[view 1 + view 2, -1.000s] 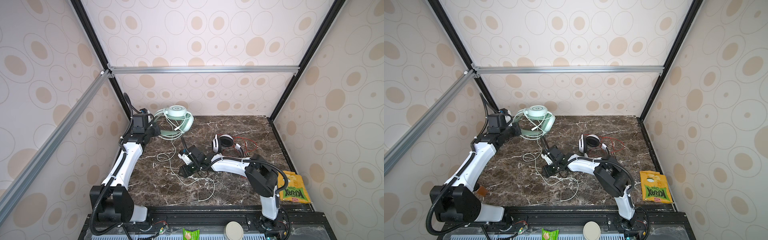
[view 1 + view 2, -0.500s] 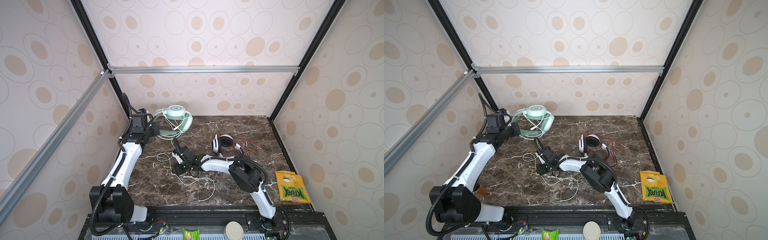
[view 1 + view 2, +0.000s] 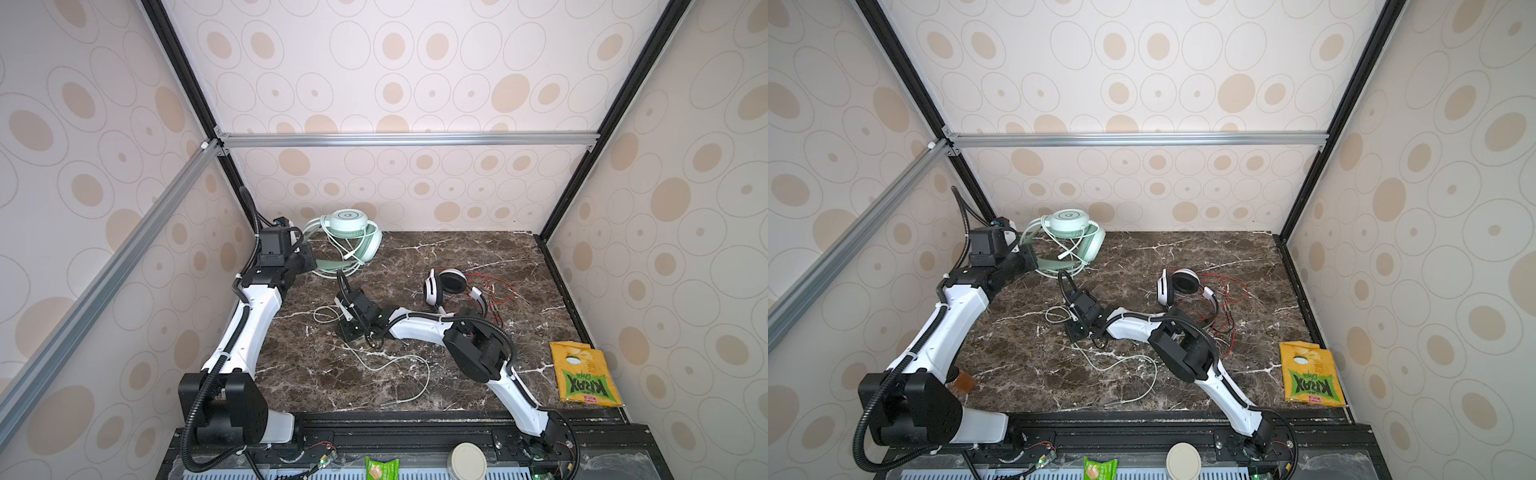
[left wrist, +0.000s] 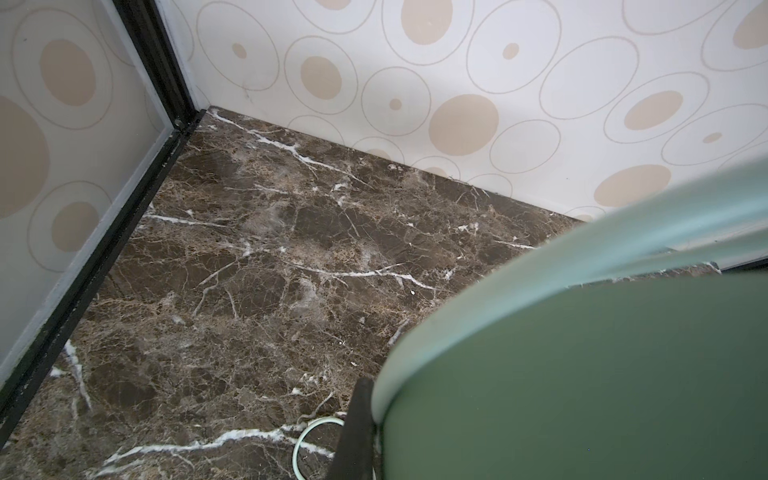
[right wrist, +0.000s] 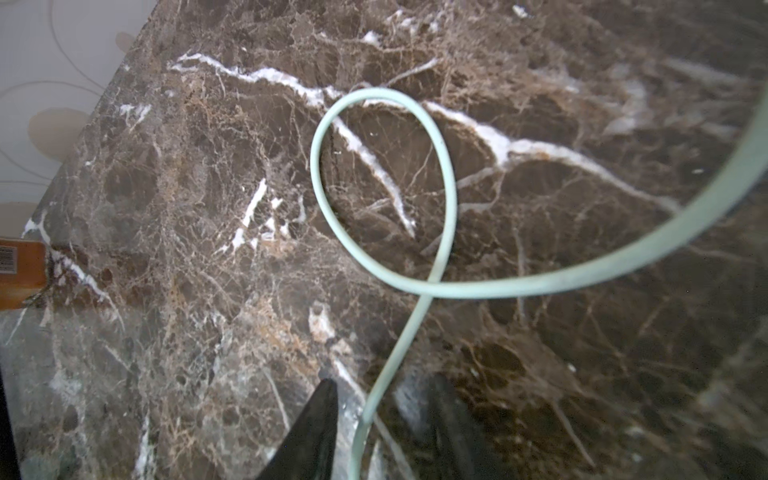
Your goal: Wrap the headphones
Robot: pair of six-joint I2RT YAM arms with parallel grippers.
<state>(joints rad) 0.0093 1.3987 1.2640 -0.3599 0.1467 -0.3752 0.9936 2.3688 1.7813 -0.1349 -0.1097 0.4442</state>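
Note:
The mint-green headphones (image 3: 349, 232) (image 3: 1069, 230) are tilted up at the back left corner. My left gripper (image 3: 309, 261) (image 3: 1030, 258) is shut on their headband (image 4: 582, 353), which fills much of the left wrist view. Their pale green cable (image 3: 386, 365) (image 5: 450, 187) runs loose across the marble and curls into a small loop. My right gripper (image 3: 348, 328) (image 3: 1076, 330) (image 5: 382, 399) is low over this cable near the loop. Its fingers (image 5: 320, 419) stand apart on either side of the cable. The white headphones (image 3: 446, 286) (image 3: 1177, 284) lie at mid right in a tangle of red cable (image 3: 494, 291).
A yellow chips bag (image 3: 582, 378) (image 3: 1308, 378) lies at the table's right edge. A small orange packet (image 3: 963, 380) (image 5: 20, 274) sits by the left arm's base. A green packet (image 3: 380, 469) and a round white lid (image 3: 467, 461) rest on the front rail. Patterned walls enclose three sides.
My right gripper has slid left along the table onto the pale green cable, and its jaws have narrowed around it. The left arm has held still with the headband.

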